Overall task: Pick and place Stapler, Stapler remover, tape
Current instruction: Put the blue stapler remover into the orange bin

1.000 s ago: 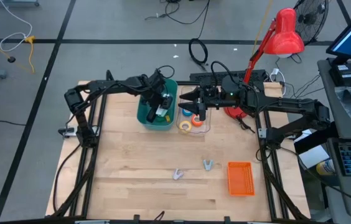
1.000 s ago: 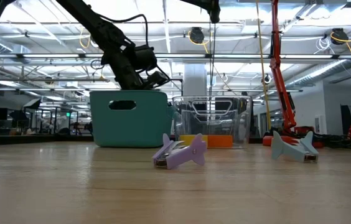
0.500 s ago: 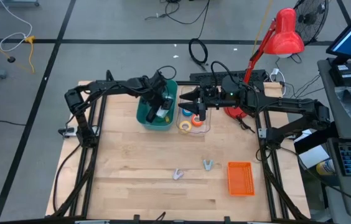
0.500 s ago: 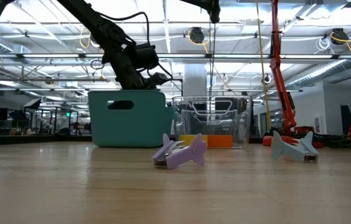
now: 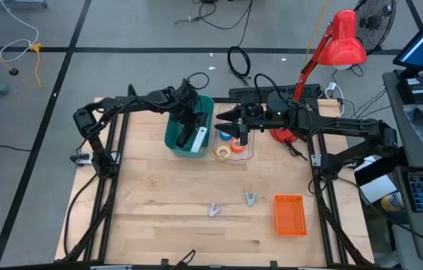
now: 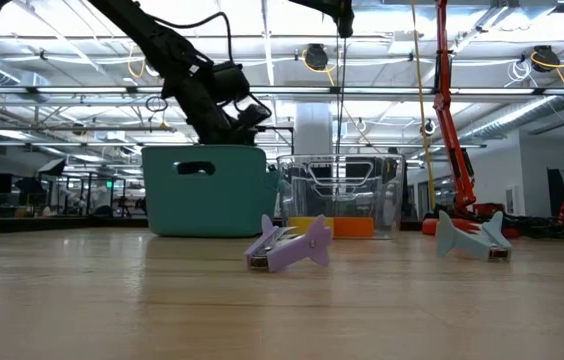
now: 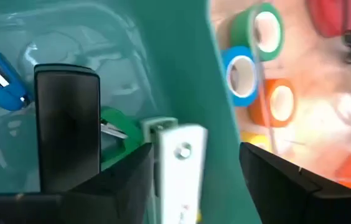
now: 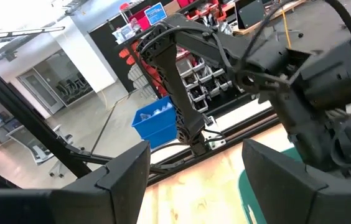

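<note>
1. Left tool (image 5: 189,120) over teal bin (image 5: 172,139), fingers apart, gripping nothing.
2. Stapler (image 5: 189,136) inside bin, just below tool, long axis roughly 1–7 o'clock in the high view.
3. Tape (image 5: 226,149) in clear bin at 3 o'clock; right tool (image 5: 230,120) above it, fingers apart.

Workshop surroundings
Grey tiled floor (image 5: 121,30); red desk lamp (image 5: 344,41) at 1 o'clock; ceiling strip lights (image 6: 402,35) overhead.
</note>
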Action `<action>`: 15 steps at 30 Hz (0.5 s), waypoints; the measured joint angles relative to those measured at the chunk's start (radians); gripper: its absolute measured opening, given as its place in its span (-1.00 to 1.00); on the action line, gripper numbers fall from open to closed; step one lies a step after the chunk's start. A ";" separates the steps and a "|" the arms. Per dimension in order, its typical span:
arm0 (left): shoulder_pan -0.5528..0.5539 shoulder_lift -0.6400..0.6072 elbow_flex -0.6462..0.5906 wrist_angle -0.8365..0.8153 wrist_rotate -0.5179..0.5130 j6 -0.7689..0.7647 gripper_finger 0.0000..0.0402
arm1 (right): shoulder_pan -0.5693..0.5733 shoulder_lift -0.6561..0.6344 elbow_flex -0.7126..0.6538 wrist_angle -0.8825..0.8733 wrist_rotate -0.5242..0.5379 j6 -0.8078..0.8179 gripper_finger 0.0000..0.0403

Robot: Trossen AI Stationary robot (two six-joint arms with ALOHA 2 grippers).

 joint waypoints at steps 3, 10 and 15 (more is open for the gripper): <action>0.020 -0.043 0.000 -0.003 0.032 0.016 0.11 | 0.000 0.000 0.000 0.000 0.000 -0.001 0.24; 0.045 -0.208 0.000 -0.018 0.025 0.070 -0.05 | -0.003 0.000 0.000 -0.008 -0.001 -0.002 0.24; 0.042 -0.331 0.000 -0.058 0.025 0.136 -0.13 | -0.007 0.000 0.000 -0.059 -0.006 -0.050 0.24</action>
